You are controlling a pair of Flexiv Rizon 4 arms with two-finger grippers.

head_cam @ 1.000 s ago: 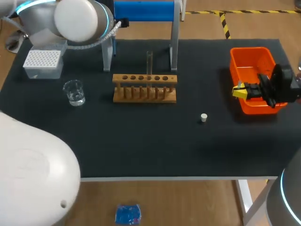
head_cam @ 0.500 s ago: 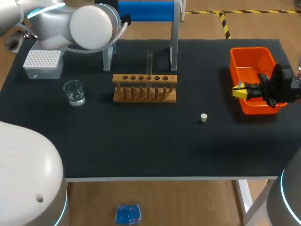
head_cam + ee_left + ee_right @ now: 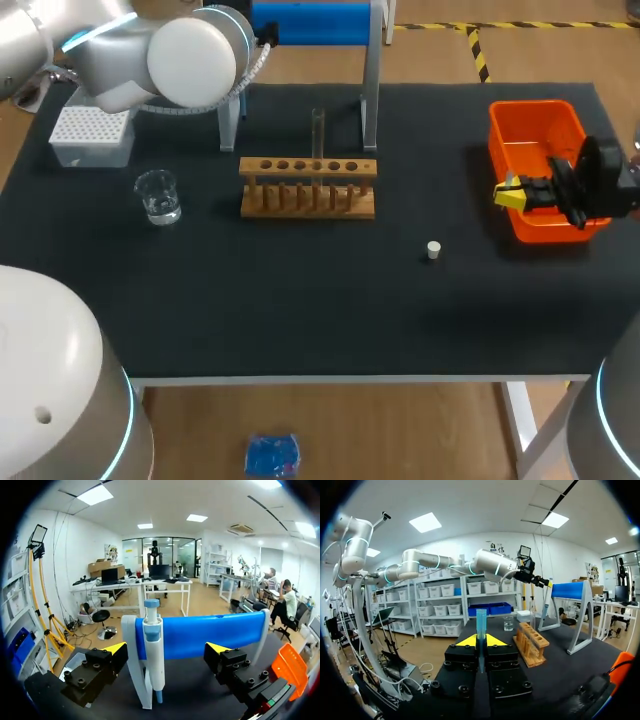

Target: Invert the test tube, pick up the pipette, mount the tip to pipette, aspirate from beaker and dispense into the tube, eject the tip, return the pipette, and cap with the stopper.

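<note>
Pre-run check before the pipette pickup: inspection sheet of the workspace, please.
Surface: black mat, no spills seen.
Job's things: pipette hanging on blue stand; test tube upright in rack; beaker, tip box, stopper, orange bin on mat.
Clutter: nothing seen.
Claws: left claw open, either side of pipette; right claw shut, at orange bin.
Cables: hose on left arm.
Surroundings: blue packet on floor by table; two people seated in room.
</note>
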